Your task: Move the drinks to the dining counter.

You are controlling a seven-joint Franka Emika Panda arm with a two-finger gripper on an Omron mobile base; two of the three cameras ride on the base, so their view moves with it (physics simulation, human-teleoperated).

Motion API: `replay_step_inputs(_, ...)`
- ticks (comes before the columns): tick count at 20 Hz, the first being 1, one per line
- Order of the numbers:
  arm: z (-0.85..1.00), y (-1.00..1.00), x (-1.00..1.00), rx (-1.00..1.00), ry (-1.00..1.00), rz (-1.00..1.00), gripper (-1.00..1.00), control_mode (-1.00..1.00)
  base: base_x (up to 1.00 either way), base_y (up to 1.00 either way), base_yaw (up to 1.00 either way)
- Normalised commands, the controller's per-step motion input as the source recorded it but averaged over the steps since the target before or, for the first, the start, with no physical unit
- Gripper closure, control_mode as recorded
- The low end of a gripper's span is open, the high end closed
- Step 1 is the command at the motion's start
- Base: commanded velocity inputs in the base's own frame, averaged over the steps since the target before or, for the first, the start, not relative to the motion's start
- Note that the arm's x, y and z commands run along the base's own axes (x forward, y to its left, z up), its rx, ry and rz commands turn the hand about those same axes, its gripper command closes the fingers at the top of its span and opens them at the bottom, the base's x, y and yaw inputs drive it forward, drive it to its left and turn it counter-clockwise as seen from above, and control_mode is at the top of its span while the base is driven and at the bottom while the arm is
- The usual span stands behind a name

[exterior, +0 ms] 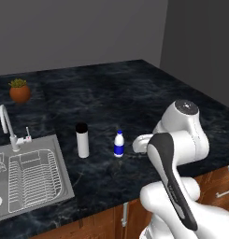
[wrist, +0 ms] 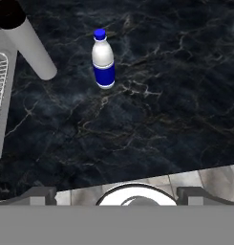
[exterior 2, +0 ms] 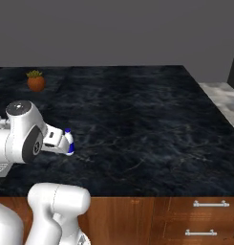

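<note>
Here we are over the broad black marble-patterned tabletop (exterior: 134, 88) with its faint white veins, sitting on a brown wooden base with drawers. Standing upright on it, the tall white cylinder with the black cap (exterior: 82, 140), and just to its right, a little apart, the small white bottle with the blue label and blue cap (exterior: 118, 144), also upright. From the hand view the same pair looks back at us: the tall cylinder (wrist: 26, 43) at the upper left, the small bottle (wrist: 103, 60) beside it, clear marble all around them. The pincer (wrist: 116, 194) hangs above the near edge of the tabletop, its two dark fingertips (wrist: 39, 195) spread as wide as they go, one at each lower corner of the hand view, and nothing between them; it has hold of nothing and stands well short of the bottle. In the right base view the bottle (exterior 2: 69, 141) just peeks out past the white hand. Off to the left, a stainless steel sink (exterior: 60, 179) is set into the tabletop with a white wire dish rack (exterior: 32, 179) in the basin and a chrome curved tap (exterior: 8, 128) behind it. At the far back left, a small green plant in a round terracotta pot (exterior: 19, 90).
</note>
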Motion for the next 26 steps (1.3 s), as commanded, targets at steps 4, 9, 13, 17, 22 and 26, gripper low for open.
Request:
replay_step_inputs(4,0.0,0.0,0.0,0.0,0.0,0.0,-1.0,-1.0,0.0,0.0,0.0)
replay_step_inputs(9,0.0,0.0,-0.08,0.0,0.0,-0.01,-1.0,1.0,-0.35,-0.04,-0.21)
replay_step_inputs(13,0.0,0.0,0.0,0.0,0.0,0.0,-1.0,1.0,-0.49,0.0,-0.69)
replay_step_inputs(17,0.0,0.0,0.0,0.0,0.0,0.0,-1.0,1.0,-0.25,0.0,-0.69)
replay_step_inputs(22,0.0,0.0,0.0,0.0,0.0,0.0,-1.0,1.0,0.0,-0.05,-0.58)
replay_step_inputs(26,0.0,0.0,0.0,0.0,0.0,0.0,-1.0,1.0,0.01,-0.38,-0.73)
